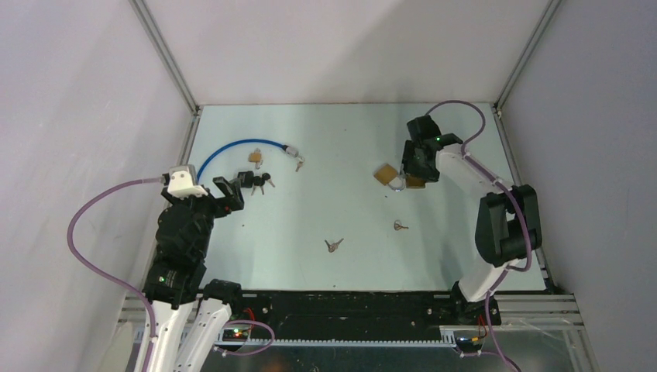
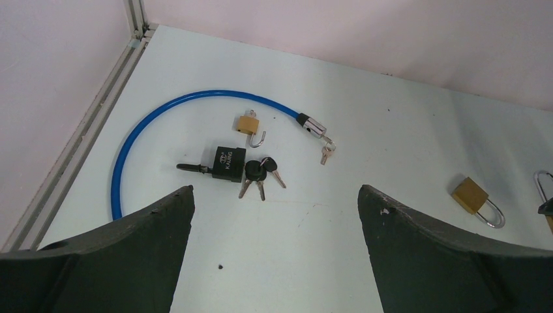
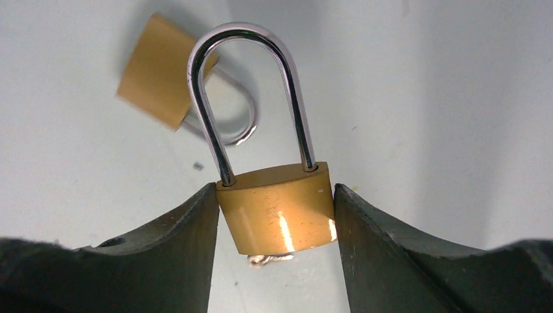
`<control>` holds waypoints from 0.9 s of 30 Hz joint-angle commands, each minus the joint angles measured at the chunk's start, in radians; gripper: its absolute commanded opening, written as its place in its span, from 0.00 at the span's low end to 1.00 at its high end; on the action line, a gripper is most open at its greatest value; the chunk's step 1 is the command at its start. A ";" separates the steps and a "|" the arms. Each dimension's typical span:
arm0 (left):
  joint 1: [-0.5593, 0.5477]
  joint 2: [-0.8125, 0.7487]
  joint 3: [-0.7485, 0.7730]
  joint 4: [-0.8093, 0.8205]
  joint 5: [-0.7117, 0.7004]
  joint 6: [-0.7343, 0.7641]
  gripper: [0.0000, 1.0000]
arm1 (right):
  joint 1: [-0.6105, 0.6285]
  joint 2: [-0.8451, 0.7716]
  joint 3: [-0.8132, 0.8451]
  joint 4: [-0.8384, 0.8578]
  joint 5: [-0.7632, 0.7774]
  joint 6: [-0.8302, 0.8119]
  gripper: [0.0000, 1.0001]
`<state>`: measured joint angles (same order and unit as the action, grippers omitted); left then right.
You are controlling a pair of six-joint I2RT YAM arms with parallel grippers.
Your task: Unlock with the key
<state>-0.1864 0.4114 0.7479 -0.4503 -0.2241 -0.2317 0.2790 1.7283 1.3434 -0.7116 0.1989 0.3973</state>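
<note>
Clamping brass padlock (image 3: 277, 208) in right fingers (image 3: 176, 254) | left fingers (image 2: 130, 254) wide | black padlock (image 2: 229, 163) reads "KAIJING"

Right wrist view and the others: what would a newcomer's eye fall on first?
A brass padlock, its long shackle closed, is clamped between the right gripper's fingers over the right half of the table. At the far left a blue cable lock arcs beside a black padlock with a bunch of keys next to it, in front of the open left gripper.
</note>
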 commanded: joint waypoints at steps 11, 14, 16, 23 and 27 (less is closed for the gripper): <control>0.011 0.029 -0.001 0.024 0.024 0.014 0.98 | 0.478 0.018 -0.016 0.015 0.098 0.329 0.00; 0.013 0.031 -0.001 0.024 0.026 0.014 0.98 | 0.510 0.073 -0.016 0.031 0.093 0.384 0.00; 0.014 0.034 -0.001 0.024 0.027 0.014 0.98 | 0.516 0.104 -0.016 0.046 0.085 0.415 0.00; 0.017 0.043 0.000 0.025 0.040 0.017 0.98 | 0.522 0.165 -0.015 0.072 0.119 0.415 0.08; 0.020 0.053 0.001 0.025 0.050 0.017 0.98 | 0.522 0.176 -0.015 0.058 0.149 0.410 0.30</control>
<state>-0.1745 0.4503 0.7479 -0.4503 -0.1974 -0.2306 0.7986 1.9114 1.3148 -0.6781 0.2764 0.7864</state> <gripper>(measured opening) 0.985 0.634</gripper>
